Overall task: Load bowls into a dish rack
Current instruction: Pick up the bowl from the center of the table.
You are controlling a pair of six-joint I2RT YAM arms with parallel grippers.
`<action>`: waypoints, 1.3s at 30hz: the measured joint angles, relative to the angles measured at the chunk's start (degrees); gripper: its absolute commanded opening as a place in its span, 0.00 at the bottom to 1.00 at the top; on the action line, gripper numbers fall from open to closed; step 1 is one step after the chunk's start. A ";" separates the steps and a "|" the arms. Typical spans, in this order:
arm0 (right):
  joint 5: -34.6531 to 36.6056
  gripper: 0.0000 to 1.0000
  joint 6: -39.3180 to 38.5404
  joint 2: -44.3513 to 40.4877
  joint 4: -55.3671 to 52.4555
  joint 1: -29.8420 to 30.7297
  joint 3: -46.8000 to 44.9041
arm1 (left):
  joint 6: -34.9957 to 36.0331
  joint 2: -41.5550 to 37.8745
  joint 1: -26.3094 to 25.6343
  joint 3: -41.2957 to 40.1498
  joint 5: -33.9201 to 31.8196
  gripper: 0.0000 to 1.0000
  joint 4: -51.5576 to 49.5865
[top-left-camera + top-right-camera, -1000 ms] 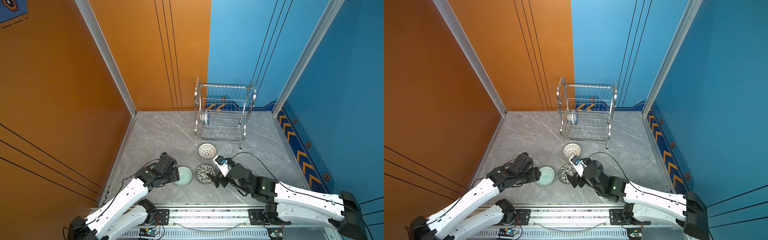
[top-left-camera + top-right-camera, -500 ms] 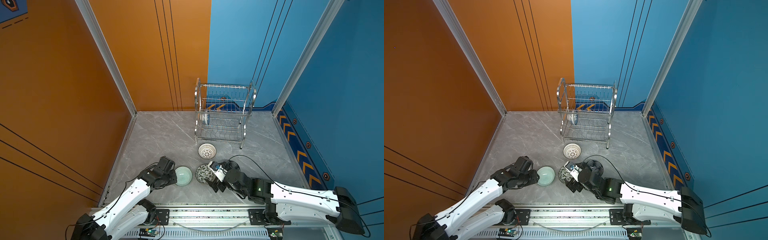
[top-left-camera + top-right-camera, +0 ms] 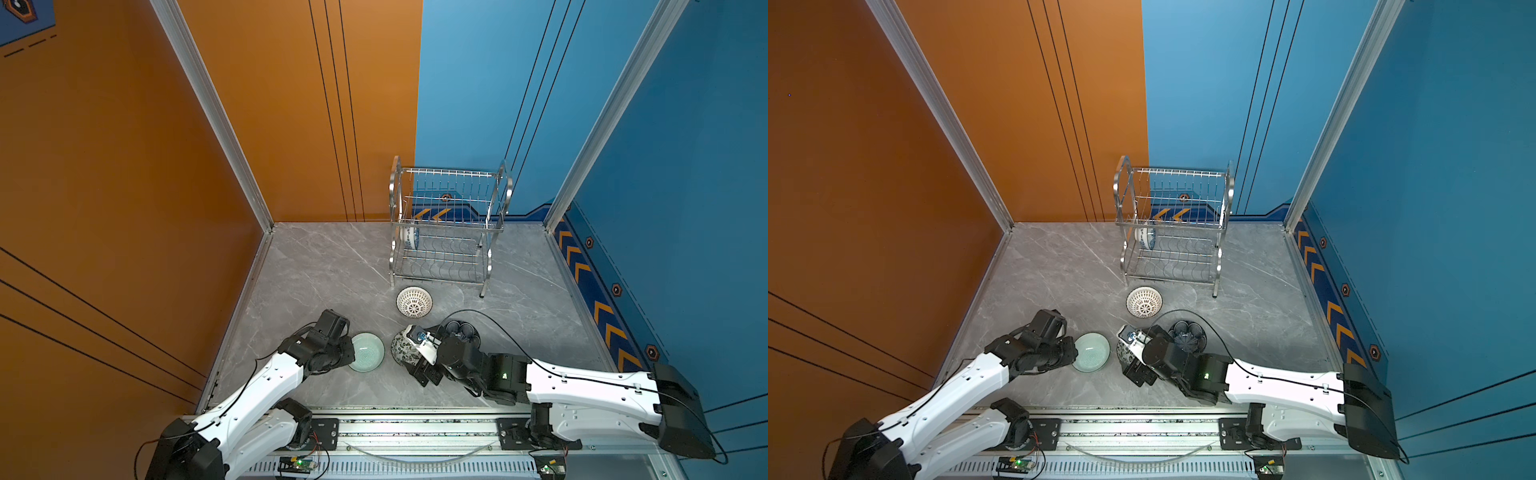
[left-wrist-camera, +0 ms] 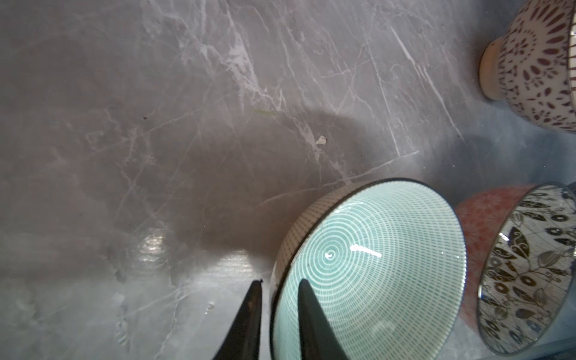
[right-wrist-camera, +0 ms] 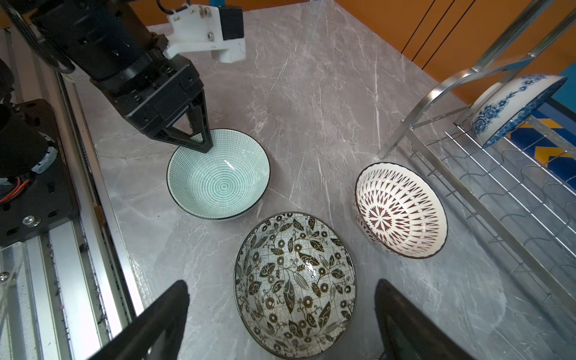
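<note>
My left gripper (image 4: 280,282) is closing on the rim of the pale mint green bowl (image 4: 374,265), one finger inside and one outside; both top views show it at the bowl's (image 3: 368,353) left edge. My right gripper (image 5: 282,285) stands open over the black-and-white leaf-patterned bowl (image 5: 290,249), a finger on each side and clear of it. The white lattice-patterned bowl (image 3: 414,302) sits in front of the dish rack (image 3: 451,170). The dark navy bowl (image 3: 459,330) lies partly under my right arm. A blue-floral bowl (image 5: 514,109) stands on edge in the rack's lower tier.
The rack stands at the back of the grey marble table, against the back wall. Orange and blue walls enclose the left, back and right. A metal rail (image 3: 415,428) carrying both arm bases runs along the front edge. The bowls cluster near the front centre.
My left gripper has narrowed onto the mint bowl's rim. My right arm has shifted left and toward the front, bringing its open fingers over the leaf-patterned bowl.
</note>
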 measured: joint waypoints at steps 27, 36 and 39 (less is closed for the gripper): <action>-2.49 0.87 -10.60 0.07 0.00 0.00 0.09 | 11.08 11.26 -0.46 18.05 1.95 0.00 -12.00; -9.62 0.78 -17.25 1.64 0.46 0.50 1.95 | 22.40 18.16 -2.21 31.98 5.01 0.00 -23.26; -11.34 0.74 -19.58 2.45 0.39 0.61 2.78 | 24.09 18.45 -2.82 33.33 5.20 0.00 -24.74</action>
